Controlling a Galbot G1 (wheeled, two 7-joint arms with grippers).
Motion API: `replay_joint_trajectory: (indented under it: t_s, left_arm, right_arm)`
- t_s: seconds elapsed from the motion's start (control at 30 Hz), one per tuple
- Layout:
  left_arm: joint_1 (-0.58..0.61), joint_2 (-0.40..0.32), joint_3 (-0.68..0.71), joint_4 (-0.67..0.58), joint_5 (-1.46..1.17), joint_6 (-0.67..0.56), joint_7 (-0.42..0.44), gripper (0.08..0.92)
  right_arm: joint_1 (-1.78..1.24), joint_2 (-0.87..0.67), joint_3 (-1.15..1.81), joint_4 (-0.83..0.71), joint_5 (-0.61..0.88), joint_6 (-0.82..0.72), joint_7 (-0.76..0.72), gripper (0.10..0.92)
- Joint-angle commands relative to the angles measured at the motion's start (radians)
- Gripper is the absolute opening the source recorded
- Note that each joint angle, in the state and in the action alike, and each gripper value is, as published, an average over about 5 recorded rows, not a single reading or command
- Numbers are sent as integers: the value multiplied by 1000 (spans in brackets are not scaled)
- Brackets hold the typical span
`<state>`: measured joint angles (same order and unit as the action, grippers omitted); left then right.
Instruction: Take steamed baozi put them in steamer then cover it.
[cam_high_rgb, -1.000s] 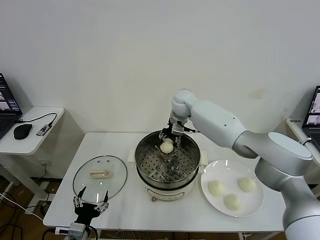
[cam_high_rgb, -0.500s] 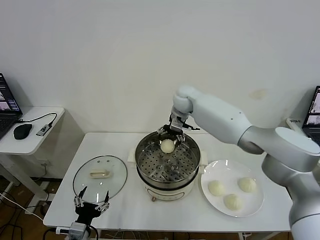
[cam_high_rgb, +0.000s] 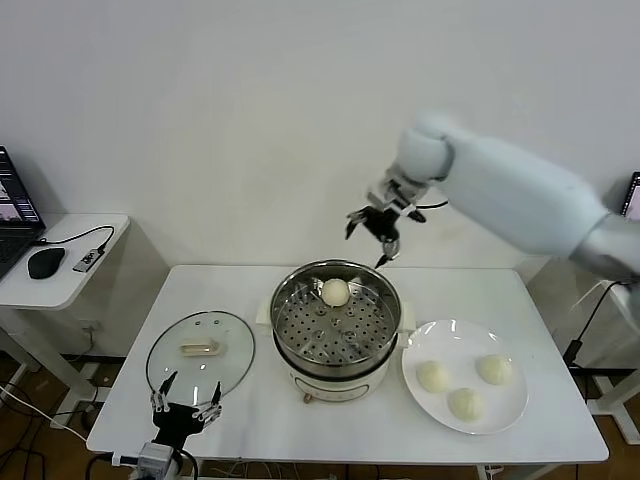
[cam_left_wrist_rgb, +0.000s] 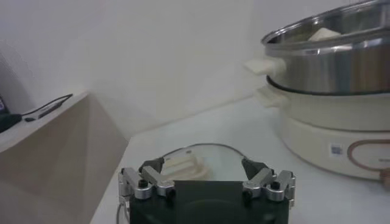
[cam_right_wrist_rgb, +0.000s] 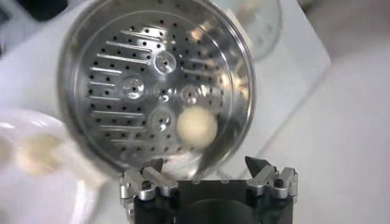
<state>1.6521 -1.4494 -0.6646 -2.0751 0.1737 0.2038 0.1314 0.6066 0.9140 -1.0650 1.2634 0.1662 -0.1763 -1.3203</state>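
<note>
One cream-white baozi (cam_high_rgb: 335, 291) lies on the perforated tray at the back of the steel steamer (cam_high_rgb: 300, 345); it also shows in the right wrist view (cam_right_wrist_rgb: 196, 126). Three more baozi (cam_high_rgb: 433, 376) lie on the white plate (cam_high_rgb: 512, 412) to the steamer's right. The glass cover (cam_high_rgb: 200, 355) with its cream handle lies flat on the table to the steamer's left. My right gripper (cam_high_rgb: 372, 236) is open and empty, raised above and behind the steamer's back rim. My left gripper (cam_high_rgb: 184, 401) is open and empty at the table's front edge, just before the cover (cam_left_wrist_rgb: 195, 164).
A side table (cam_high_rgb: 60, 262) at the far left holds a mouse, a cable and a laptop. A wall stands close behind the table. Another laptop shows at the far right edge.
My right gripper has let go of the baozi in the steamer and risen up and to the right, away from the pot. The left arm has not moved.
</note>
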Motion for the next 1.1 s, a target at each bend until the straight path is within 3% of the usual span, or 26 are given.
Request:
replay_joint_trajectory:
  t_s: [0.03, 0.27, 0.63, 1.1]
  left_arm:
    - [7, 10, -4, -31, -4, 61, -4, 823]
    - [33, 12, -2, -65, -9, 92, 3, 823]
    - [48, 11, 0, -85, -57, 113, 3, 823]
    - [48, 6, 12, -77, -30, 112, 18, 823]
  right_arm:
    - [71, -277, -81, 211, 76, -462, -33, 823]
    - [-86, -385, -15, 322, -5, -506, -10, 823]
    - [-427, -409, 170, 369, -170, -519, 74, 823]
    - [-640, -350, 258, 354, -172, -549, 165, 823]
